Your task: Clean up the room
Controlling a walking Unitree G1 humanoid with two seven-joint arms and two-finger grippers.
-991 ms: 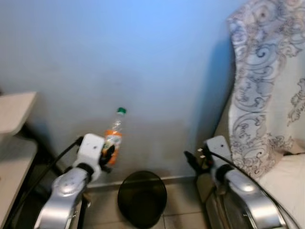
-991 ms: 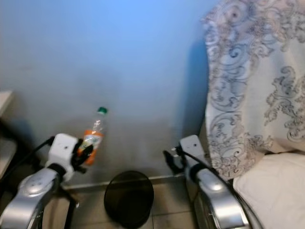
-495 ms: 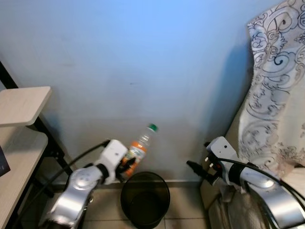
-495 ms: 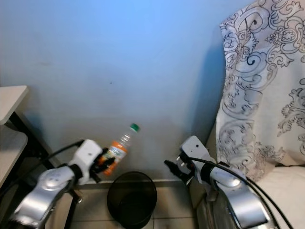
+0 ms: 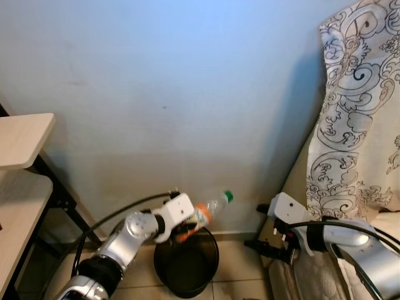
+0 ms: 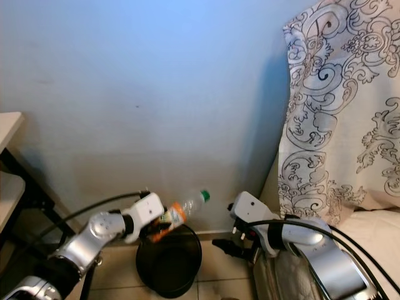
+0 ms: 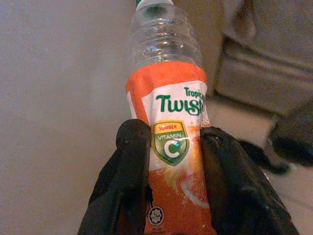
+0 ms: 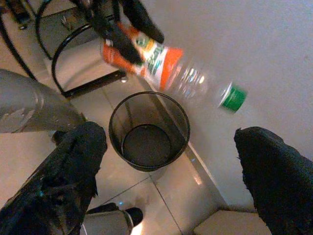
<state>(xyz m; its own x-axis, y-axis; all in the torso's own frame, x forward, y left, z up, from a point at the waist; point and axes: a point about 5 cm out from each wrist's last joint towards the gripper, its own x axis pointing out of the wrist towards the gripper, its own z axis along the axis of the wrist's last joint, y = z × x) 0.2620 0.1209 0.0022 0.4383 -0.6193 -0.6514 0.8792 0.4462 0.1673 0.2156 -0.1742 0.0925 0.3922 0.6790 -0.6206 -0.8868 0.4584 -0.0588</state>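
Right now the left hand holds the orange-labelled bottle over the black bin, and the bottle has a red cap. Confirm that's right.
Not quite: the cap is green, not red, as the right wrist view shows. The rest stands: the left hand holds the orange-labelled bottle over the black bin.

Clear plastic bottle (image 7: 168, 132), glossy label, mesh bin (image 5: 185, 269)

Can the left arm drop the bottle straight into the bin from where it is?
Probably yes. The left tool grips the bottle directly above the black bin, whose open mouth has nothing across it.
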